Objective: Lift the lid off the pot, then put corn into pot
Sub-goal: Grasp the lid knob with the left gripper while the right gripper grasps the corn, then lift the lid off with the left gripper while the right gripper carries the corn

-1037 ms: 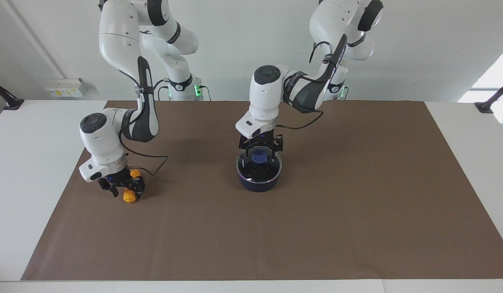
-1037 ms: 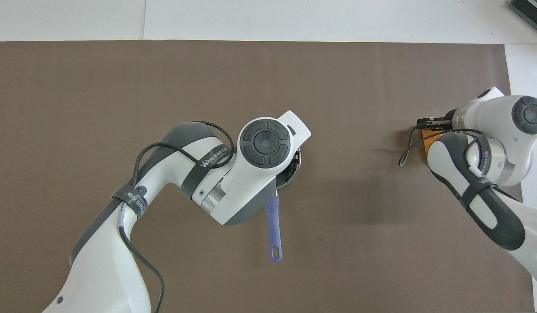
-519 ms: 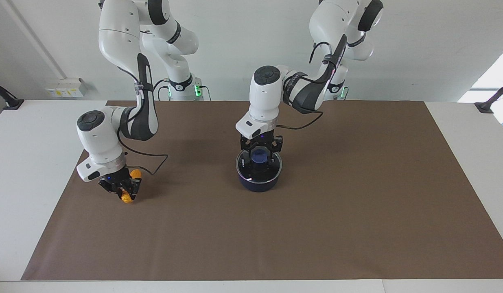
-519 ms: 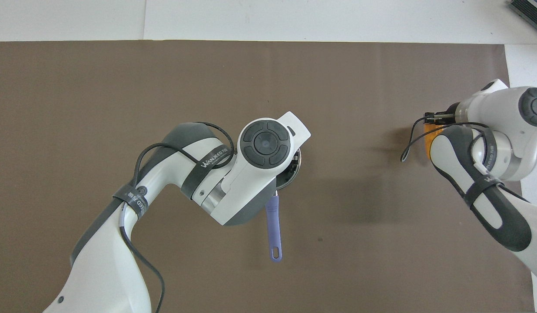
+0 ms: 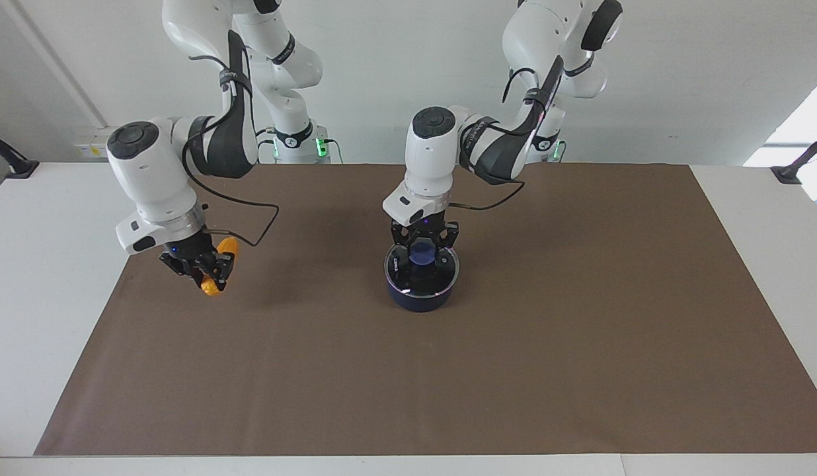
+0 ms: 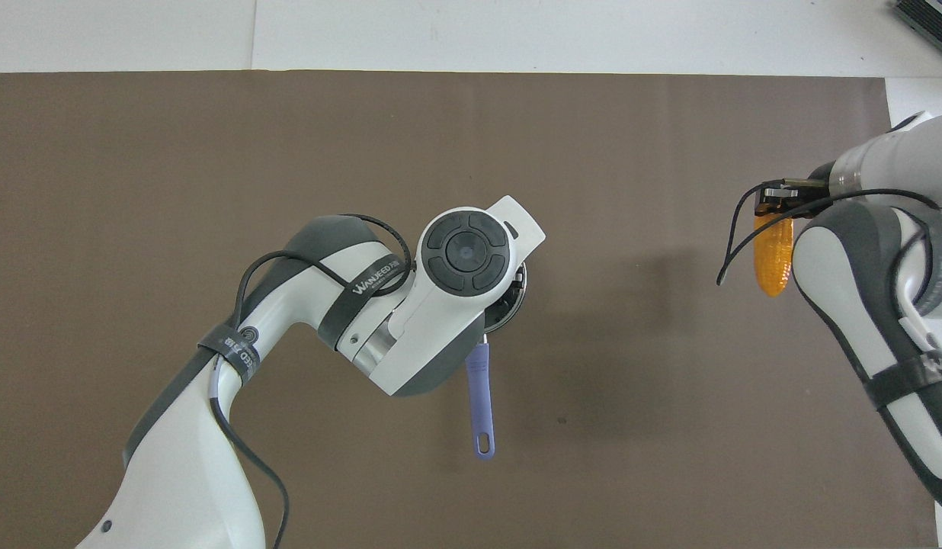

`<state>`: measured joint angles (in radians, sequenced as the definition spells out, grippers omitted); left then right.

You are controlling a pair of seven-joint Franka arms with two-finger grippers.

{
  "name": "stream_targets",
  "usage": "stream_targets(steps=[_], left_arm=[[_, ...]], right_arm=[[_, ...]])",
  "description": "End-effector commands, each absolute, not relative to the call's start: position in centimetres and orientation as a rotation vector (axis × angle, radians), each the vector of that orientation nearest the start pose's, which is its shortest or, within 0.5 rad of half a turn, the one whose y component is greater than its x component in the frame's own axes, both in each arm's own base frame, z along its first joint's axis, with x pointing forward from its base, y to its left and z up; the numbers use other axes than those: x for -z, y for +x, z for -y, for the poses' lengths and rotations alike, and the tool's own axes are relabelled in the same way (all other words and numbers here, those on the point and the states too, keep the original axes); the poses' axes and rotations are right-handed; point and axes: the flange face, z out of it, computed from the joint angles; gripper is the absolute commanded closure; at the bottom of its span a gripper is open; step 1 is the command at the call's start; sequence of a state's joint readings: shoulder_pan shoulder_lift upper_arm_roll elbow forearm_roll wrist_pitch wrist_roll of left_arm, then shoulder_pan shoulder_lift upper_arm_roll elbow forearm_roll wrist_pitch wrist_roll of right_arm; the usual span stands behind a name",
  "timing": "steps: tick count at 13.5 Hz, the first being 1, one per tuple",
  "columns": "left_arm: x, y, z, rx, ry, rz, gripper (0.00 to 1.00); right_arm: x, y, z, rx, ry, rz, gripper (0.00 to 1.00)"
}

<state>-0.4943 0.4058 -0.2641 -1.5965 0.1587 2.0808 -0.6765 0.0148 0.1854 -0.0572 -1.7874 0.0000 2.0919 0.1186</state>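
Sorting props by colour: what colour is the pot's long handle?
Light blue-violet; the pot's handle shows best in the overhead view.

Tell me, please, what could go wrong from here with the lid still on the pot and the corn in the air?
1. The right gripper holds the corn aloft, but the lid still covers the pot; arriving early would bump glass.
2. The left gripper grips only the knob, so the lid may tilt or slip when lifted.
3. The corn sticks out of the gripper and might slip.

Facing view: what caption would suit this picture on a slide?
Left gripper grips the knob of the lid on the pot; right gripper holds the corn aloft.
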Motion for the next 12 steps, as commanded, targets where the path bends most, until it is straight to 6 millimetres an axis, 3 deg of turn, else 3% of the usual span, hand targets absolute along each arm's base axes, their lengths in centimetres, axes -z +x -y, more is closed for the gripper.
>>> stream_targets(steps=[1,3,5,7,9,12], left_arm=[[-43.0,50.9,44.4,0.188,-3.171,-0.171,1.00],[-44.2,51.0,43.6,0.201,-3.151,-0.167,1.00],[-47.2,51.0,41.6,0.230,-3.126,-0.178,1.00],[-49.1,52.1,38.1,0.210,-3.096,-0.156,1.00],[-50.9,53.6,32.7,0.212,-3.067,-0.200,1.00],[-50.1,55.8,27.2,0.191,-3.054,-0.218,1.00]], right_arm=[[-48.9,60.9,1.0,0.166,-3.114,-0.314,1.00],[-51.0,59.3,0.9,0.118,-3.112,-0.365,1.00],[-51.8,58.3,-0.2,0.067,-3.112,-0.380,1.00],[-51.8,58.2,-1.7,0.064,-3.107,-0.411,1.00],[-51.9,58.0,-3.3,0.084,-3.096,-0.453,1.00],[-51.1,57.9,-9.1,0.093,-3.071,-0.546,1.00]])
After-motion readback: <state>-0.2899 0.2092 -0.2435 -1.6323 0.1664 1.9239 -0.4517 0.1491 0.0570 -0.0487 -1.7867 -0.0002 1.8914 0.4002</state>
